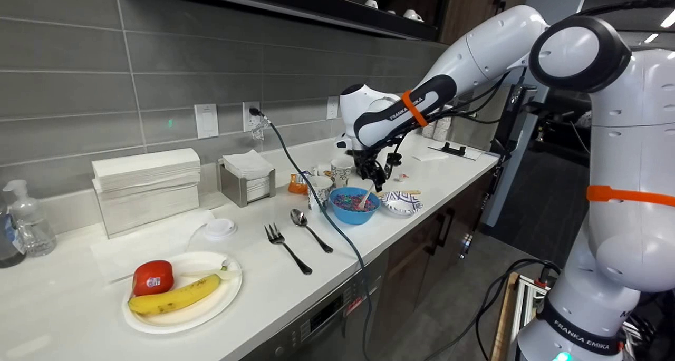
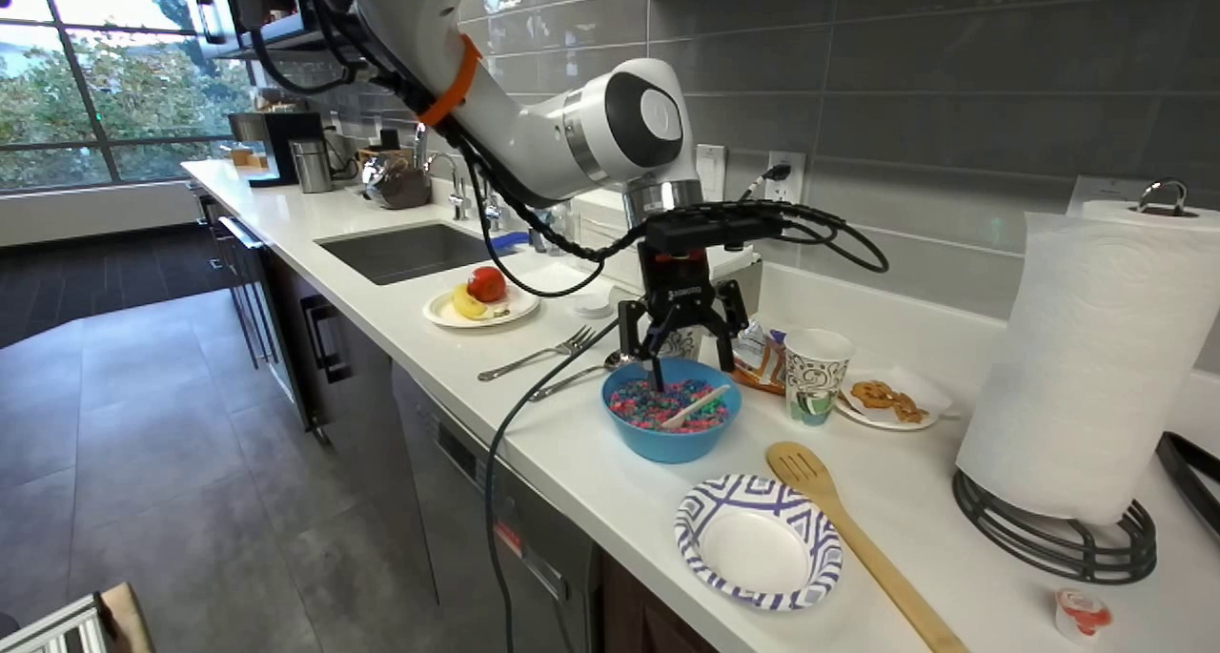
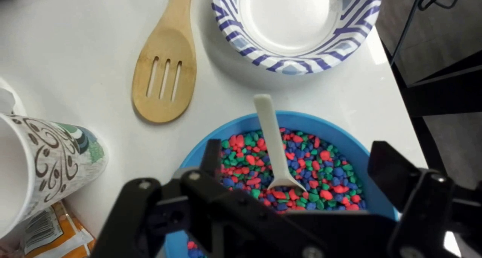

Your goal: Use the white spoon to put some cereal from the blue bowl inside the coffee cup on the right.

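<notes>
White spoon (image 3: 270, 132): tilted inside the blue bowl (image 2: 667, 448), with scoop end down among the cereal (image 3: 324, 167) and handle aimed at twelve o'clock in the wrist view.
Gripper (image 3: 299, 156): released, with fingers (image 3: 211, 156) spread to nine and three o'clock of the white spoon; just over the blue bowl in both exterior views.
Cereal: red, green and blue, loose inside the blue bowl.
Coffee cup on the right (image 2: 816, 377): upright, near the blue bowl, between two and three o'clock from it in an exterior view.
Left cup (image 1: 324, 192): just beside the blue bowl, toward ten o'clock in an exterior view.
Patterned paper bowl (image 3: 290, 17) and slotted wooden spoon (image 3: 167, 45): near the blue bowl, at twelve and eleven o'clock in the wrist view.
</notes>
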Available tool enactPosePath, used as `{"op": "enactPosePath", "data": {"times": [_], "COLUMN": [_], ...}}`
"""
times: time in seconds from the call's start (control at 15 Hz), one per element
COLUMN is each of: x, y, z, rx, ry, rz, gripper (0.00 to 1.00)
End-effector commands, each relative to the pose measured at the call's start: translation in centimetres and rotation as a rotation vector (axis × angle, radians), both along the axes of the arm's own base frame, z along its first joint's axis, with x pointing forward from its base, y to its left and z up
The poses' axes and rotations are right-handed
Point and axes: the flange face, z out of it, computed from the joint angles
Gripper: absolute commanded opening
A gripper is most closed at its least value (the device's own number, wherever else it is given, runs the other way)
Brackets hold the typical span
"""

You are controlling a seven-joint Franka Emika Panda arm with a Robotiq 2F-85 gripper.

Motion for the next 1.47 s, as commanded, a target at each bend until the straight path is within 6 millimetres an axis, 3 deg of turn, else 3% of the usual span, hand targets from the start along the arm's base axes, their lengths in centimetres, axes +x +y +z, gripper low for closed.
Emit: {"op": "enactPosePath", "data": {"times": [0.0,0.27,0.53,0.8,1.0,1.13,1.4], "x": [1.1,1.6,1.9,2.0,2.0,2.0,1.9], "y": [-0.4,-0.7,-1.0,-0.7,-0.5,-0.5,-0.4], "z": [-1.4,-2.7,-3.4,-3.0,-2.3,-2.1,-1.9], "rx": [-0.042,-0.061,-0.072,-0.07,-0.078,-0.083,-0.092], "ry": [0.033,0.061,0.068,0.067,0.074,0.081,0.092], "rz": [-0.028,-0.033,-0.034,-0.036,-0.043,-0.045,-0.046], "gripper": [0.82,0.54,0.44,0.47,0.22,0.0,0.03]}}
